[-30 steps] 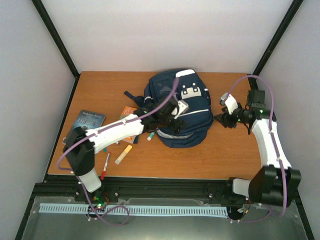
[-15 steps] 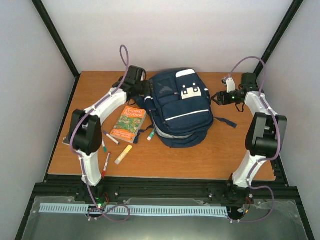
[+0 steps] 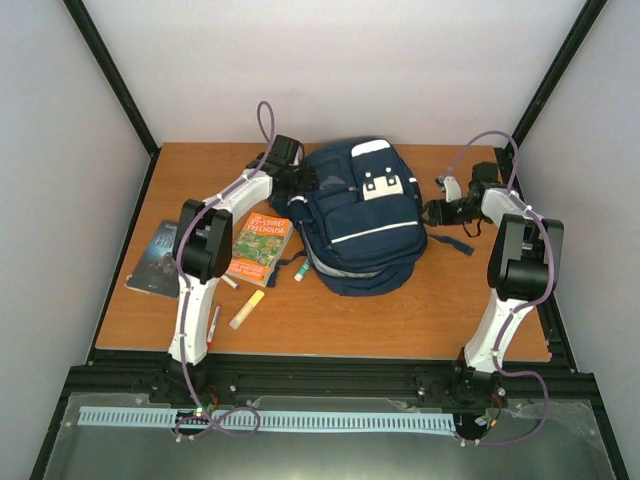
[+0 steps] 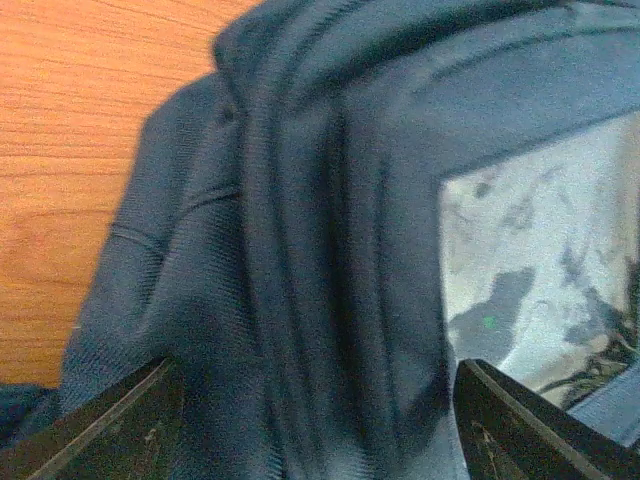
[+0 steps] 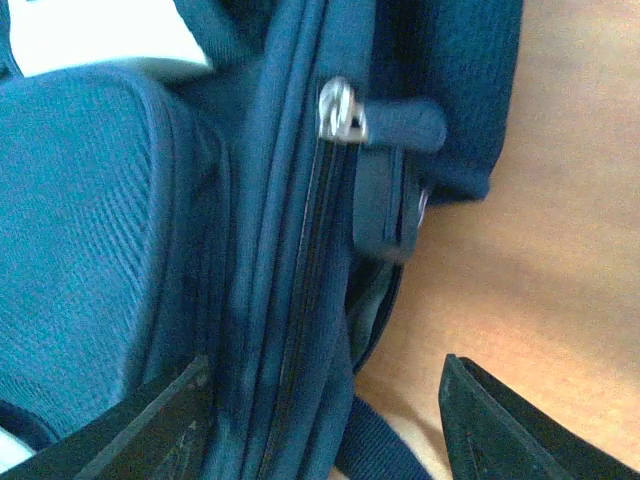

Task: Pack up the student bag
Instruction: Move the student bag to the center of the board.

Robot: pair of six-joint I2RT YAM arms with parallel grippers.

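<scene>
arms at the student bag's (image 3: pixel 360 225) far-left corner and right side

each arm stretches far, wrist turned inward. left gripper (image 3: pixel 303 181) at the far-left corner, jaws released over navy fabric; right gripper (image 3: pixel 431 212) at the right edge, jaws released astride the zip seam (image 5: pixel 310 250). the bag lies front-up on the desk (image 3: pixel 400 310) — long axis near-to-far, white patch (image 3: pixel 381 185) far — contents hidden.
</scene>
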